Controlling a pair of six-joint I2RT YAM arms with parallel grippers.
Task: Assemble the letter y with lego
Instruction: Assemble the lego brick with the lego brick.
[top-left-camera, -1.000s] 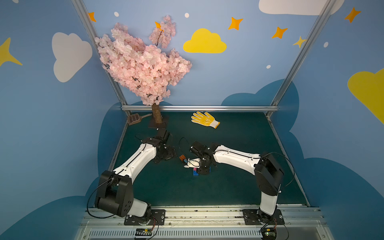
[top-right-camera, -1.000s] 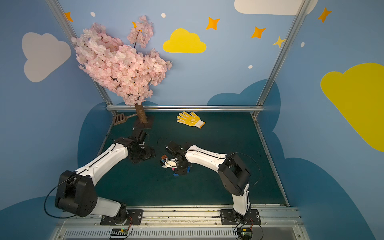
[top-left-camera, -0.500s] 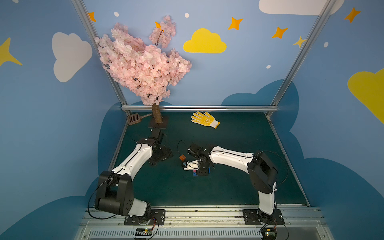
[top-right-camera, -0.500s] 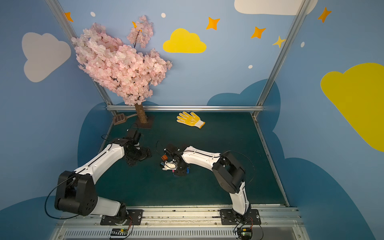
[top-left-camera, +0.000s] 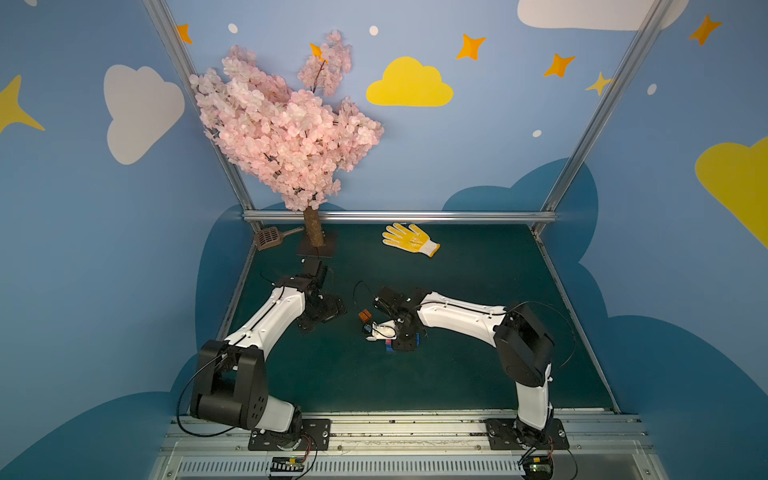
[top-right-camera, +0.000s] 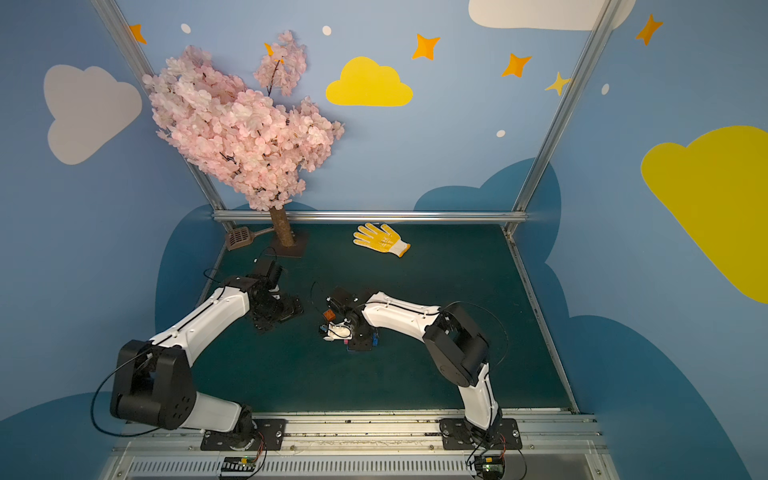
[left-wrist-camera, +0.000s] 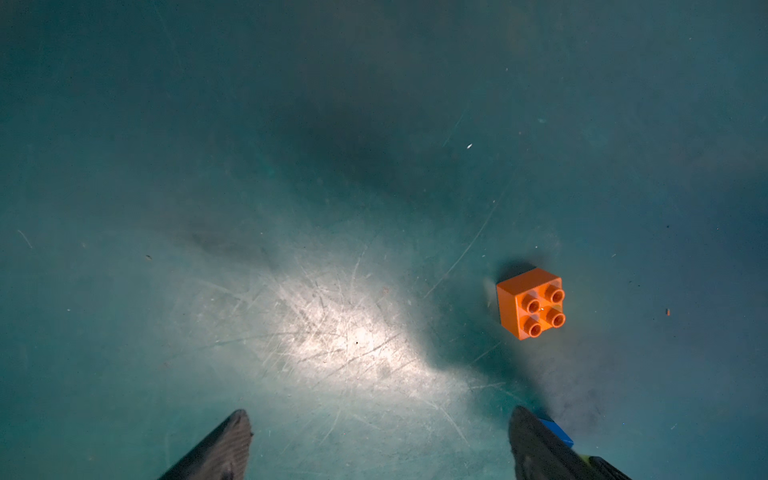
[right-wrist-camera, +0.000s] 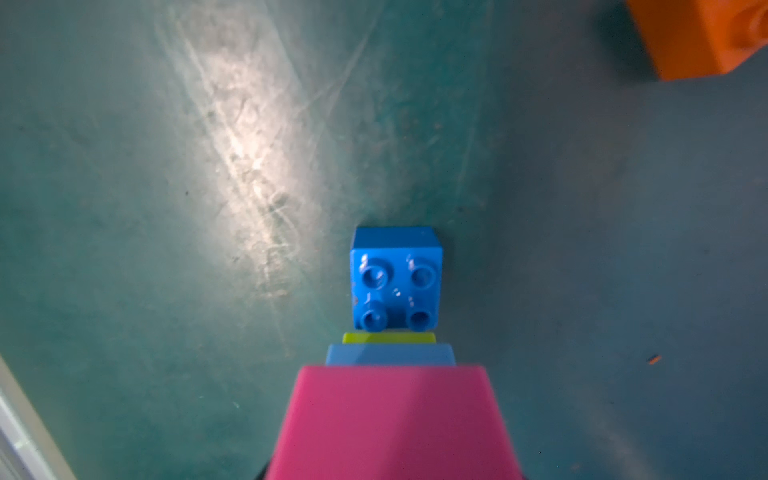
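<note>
Though not yet complete, puts the letter y (top-left-camera: 389, 342) past halfway by rough judgement; finds the right gripper (top-left-camera: 397, 338) low over the middle of the worktop (top-left-camera: 478, 374), clamped on the pink brick (right-wrist-camera: 395, 424); hides the gripping fingers behind that brick in the right wrist view, yet leaves little doubt of a tight hold; shows under the pink brick a light blue bar (right-wrist-camera: 390, 354), then a lime green brick (right-wrist-camera: 388, 338), joined as one stack; shows beyond the green a dark blue square (right-wrist-camera: 397, 282), studs up on the worktop, overlapped at one edge by the green; cannot tell whether already pressed together or merely poised above; cannot pick out the second dark blue square with certainty, only a blue scrap (top-left-camera: 419, 338) beside the right gripper in a top view; leaves the orange brick (left-wrist-camera: 530, 303) loose, studs up, near the stack on the side toward the back left corner, touching nothing; has the left gripper (left-wrist-camera: 379, 415) empty, left of the middle of the worktop, fingers (left-wrist-camera: 226, 444) spread wide over bare surface, with the orange brick ahead of the tips and clear of both; counts as done, on this reading, one tip, the bar and the top of the stem; counts as left the seating of green on dark blue if not yet made, the orange foot of the stem, and a check on the other tip.
</note>
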